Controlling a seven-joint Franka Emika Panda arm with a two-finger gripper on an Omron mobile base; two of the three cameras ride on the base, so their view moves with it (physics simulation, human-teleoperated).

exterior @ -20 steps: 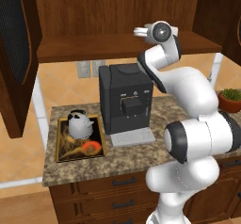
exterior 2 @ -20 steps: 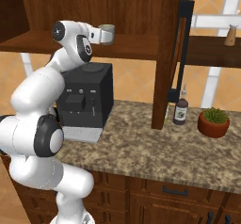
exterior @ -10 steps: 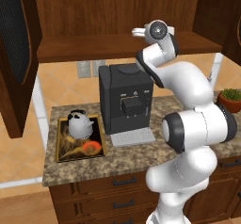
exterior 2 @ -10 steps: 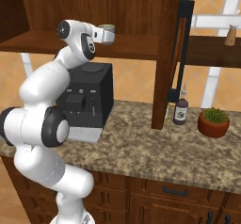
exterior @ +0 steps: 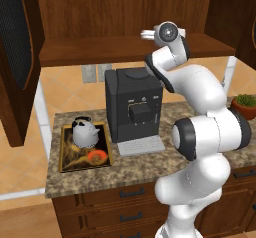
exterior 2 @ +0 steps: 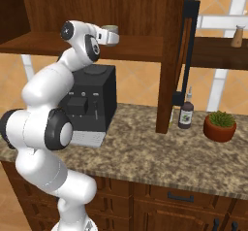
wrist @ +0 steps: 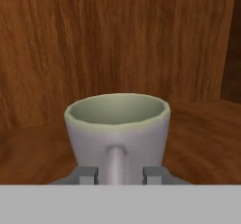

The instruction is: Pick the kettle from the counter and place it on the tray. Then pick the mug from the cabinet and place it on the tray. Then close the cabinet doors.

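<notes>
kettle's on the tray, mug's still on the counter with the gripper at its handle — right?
Not quite. The mug is not on the counter; it stands on the cabinet shelf, as the hand view and right base view show. The rest holds: the kettle sits on the tray, and the gripper has a finger on each side of the mug's handle.

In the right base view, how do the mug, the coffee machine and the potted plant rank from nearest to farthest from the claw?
1. Mug, at the claw, on the cabinet shelf.
2. Coffee machine, below it on the counter.
3. Potted plant, far right on the counter.
</notes>
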